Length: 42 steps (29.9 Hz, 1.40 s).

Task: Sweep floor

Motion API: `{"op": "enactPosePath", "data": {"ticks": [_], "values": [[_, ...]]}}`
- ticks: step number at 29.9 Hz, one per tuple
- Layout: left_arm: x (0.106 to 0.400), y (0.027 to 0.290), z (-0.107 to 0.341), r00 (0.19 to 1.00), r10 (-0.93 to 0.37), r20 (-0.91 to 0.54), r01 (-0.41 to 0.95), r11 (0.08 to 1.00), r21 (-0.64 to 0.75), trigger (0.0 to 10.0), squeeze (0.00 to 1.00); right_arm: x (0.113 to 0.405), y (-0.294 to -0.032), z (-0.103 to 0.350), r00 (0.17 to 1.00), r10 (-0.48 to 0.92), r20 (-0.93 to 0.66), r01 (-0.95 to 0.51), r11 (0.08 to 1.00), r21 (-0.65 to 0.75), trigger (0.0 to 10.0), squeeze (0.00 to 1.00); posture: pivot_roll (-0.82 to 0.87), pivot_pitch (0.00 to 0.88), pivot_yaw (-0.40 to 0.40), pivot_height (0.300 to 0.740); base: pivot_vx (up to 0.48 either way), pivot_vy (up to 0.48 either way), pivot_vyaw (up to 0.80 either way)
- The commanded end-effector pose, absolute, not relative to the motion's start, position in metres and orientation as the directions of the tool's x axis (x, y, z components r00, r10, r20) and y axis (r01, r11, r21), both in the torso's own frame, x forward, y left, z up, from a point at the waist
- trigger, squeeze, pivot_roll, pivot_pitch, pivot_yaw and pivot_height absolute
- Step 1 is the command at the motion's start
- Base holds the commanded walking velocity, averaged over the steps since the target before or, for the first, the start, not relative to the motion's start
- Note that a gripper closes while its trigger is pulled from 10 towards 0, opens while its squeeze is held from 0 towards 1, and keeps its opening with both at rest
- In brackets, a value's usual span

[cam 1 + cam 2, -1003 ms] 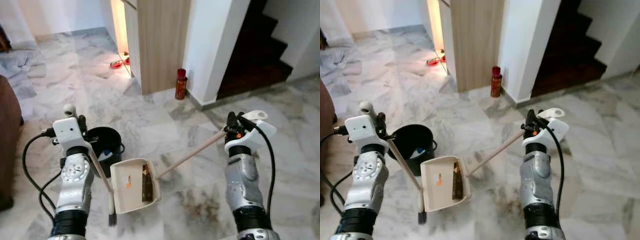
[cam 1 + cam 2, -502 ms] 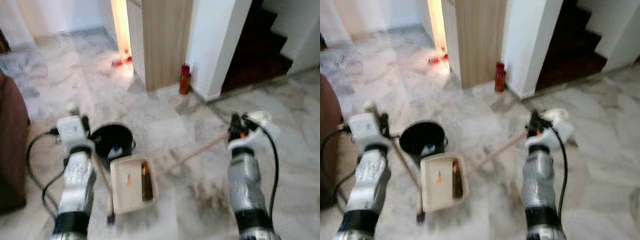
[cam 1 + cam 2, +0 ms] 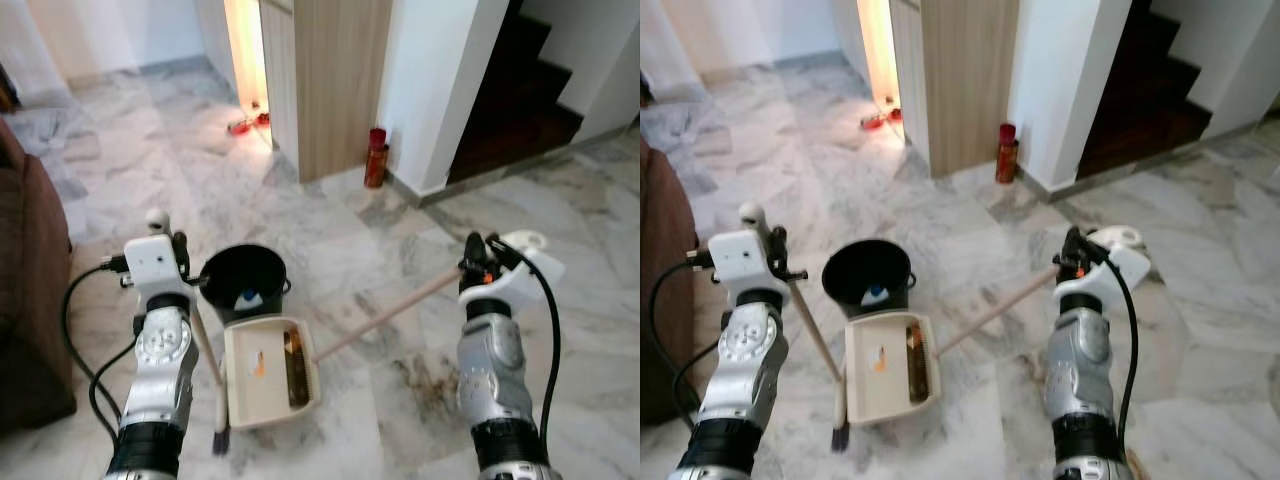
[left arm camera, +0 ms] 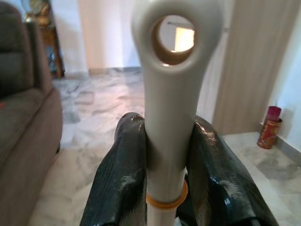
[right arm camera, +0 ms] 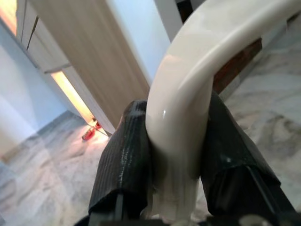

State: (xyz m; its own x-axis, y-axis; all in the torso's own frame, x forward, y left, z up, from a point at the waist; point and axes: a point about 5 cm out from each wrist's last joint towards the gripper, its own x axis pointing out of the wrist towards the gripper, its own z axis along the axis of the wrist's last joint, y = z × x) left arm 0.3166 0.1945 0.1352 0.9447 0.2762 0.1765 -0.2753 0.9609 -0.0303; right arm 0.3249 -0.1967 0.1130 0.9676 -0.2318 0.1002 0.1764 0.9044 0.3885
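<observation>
My left gripper [image 3: 178,262] is shut on the cream top of a broom handle [image 4: 168,117], its fingers [image 4: 123,169] clamped just below the hanging hole. The stick slants down to a small dark brush tip [image 3: 220,440] on the marble floor. My right gripper [image 3: 478,262] is shut on the curved cream grip [image 5: 181,108] of a long wooden handle [image 3: 385,315]. That handle runs down to a cream dustpan [image 3: 262,385] lying flat on the floor between my arms, with a brown strip [image 3: 296,368] inside it.
A black bucket [image 3: 243,280] stands just behind the dustpan. A brown sofa [image 3: 30,300] is close on the left. Ahead are a wooden cabinet [image 3: 340,80], a red canister [image 3: 376,158] and dark stairs [image 3: 520,90]. A brown stain [image 3: 430,375] marks the floor at the right.
The whole picture has shifted and blurred in between, so the camera moved; more of the sofa shows now. Both grips on the handles are unchanged.
</observation>
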Motion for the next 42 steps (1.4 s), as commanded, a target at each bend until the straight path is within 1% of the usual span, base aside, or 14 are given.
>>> {"op": "enactPosePath", "data": {"ticks": [1,4,10,12,15,16,17,21,26,29,32,37,42], "values": [[0.317,0.199,0.146,0.931,0.288,0.225,-0.287,0.957,-0.037,10.0,0.0,0.331,-0.19,0.137,0.957,-0.212,0.198,0.117,0.905,0.408,10.0,0.0,-0.01,0.0,-0.013,0.74,0.0,0.0,0.0],[0.318,0.198,0.147,0.931,0.283,0.23,-0.282,0.959,-0.037,10.0,0.0,0.334,-0.187,0.151,0.949,-0.189,0.252,0.072,0.908,0.412,10.0,0.0,-0.01,0.0,-0.017,0.74,0.0,0.0,0.0],[0.318,0.195,0.148,0.934,0.26,0.245,-0.266,0.964,-0.01,10.0,0.0,0.339,-0.181,0.169,0.937,-0.167,0.307,0.027,0.91,0.413,10.0,0.0,-0.01,0.0,-0.017,0.74,0.0,0.0,0.0],[0.318,0.195,0.149,0.934,0.258,0.247,-0.265,0.964,-0.006,10.0,0.0,0.34,-0.181,0.176,0.929,-0.172,0.327,0.023,0.91,0.415,10.0,0.0,-0.01,0.0,-0.018,0.74,0.0,0.0,0.0],[0.319,0.195,0.15,0.934,0.257,0.248,-0.263,0.965,-0.008,10.0,0.0,0.341,-0.183,0.197,0.899,-0.214,0.382,0.026,0.898,0.44,10.0,0.0,-0.01,0.0,-0.017,0.74,0.0,0.0,0.0],[0.319,0.195,0.15,0.934,0.257,0.248,-0.263,0.965,-0.008,10.0,0.0,0.341,-0.183,0.197,0.899,-0.214,0.382,0.026,0.898,0.44,10.0,0.0,-0.01,0.0,-0.017,0.74,0.0,0.0,0.0],[0.319,0.193,0.15,0.937,0.237,0.255,-0.249,0.968,0.015,10.0,0.0,0.342,-0.177,0.209,0.888,-0.197,0.415,-0.008,0.897,0.443,10.0,0.0,-0.01,0.0,-0.014,0.74,0.0,0.0,0.0],[0.32,0.19,0.151,0.938,0.226,0.262,-0.243,0.969,0.034,10.0,0.0,0.342,-0.169,0.227,0.869,-0.179,0.462,-0.059,0.889,0.455,10.0,0.0,-0.01,0.0,-0.013,0.74,0.0,0.0,0.0],[0.321,0.192,0.152,0.938,0.23,0.261,-0.246,0.969,0.031,10.0,0.0,0.342,-0.168,0.227,0.87,-0.177,0.461,-0.064,0.885,0.461,10.0,0.0,-0.01,0.0,-0.013,0.74,0.0,0.0,0.0],[0.32,0.19,0.152,0.943,0.203,0.265,-0.224,0.973,0.051,10.0,0.0,0.341,-0.167,0.224,0.878,-0.177,0.446,-0.063,0.879,0.473,10.0,0.0,-0.01,0.0,-0.012,0.74,0.0,0.0,0.0],[0.32,0.188,0.152,0.943,0.203,0.264,-0.224,0.973,0.049,10.0,0.0,0.341,-0.166,0.221,0.886,-0.178,0.428,-0.062,0.869,0.491,10.0,0.0,-0.01,0.0,-0.011,0.74,0.0,0.0,0.0],[0.321,0.188,0.153,0.943,0.2,0.266,-0.22,0.974,0.051,10.0,0.0,0.342,-0.163,0.219,0.895,-0.143,0.423,-0.078,0.883,0.464,10.0,0.0,-0.01,0.0,-0.011,0.74,0.0,0.0,0.0],[0.32,0.188,0.152,0.943,0.201,0.265,-0.223,0.974,0.052,10.0,0.0,0.342,-0.163,0.217,0.9,-0.149,0.409,-0.068,0.88,0.471,10.0,0.0,0.0,0.0,-0.014,0.74,0.0,0.0,0.74]]}}
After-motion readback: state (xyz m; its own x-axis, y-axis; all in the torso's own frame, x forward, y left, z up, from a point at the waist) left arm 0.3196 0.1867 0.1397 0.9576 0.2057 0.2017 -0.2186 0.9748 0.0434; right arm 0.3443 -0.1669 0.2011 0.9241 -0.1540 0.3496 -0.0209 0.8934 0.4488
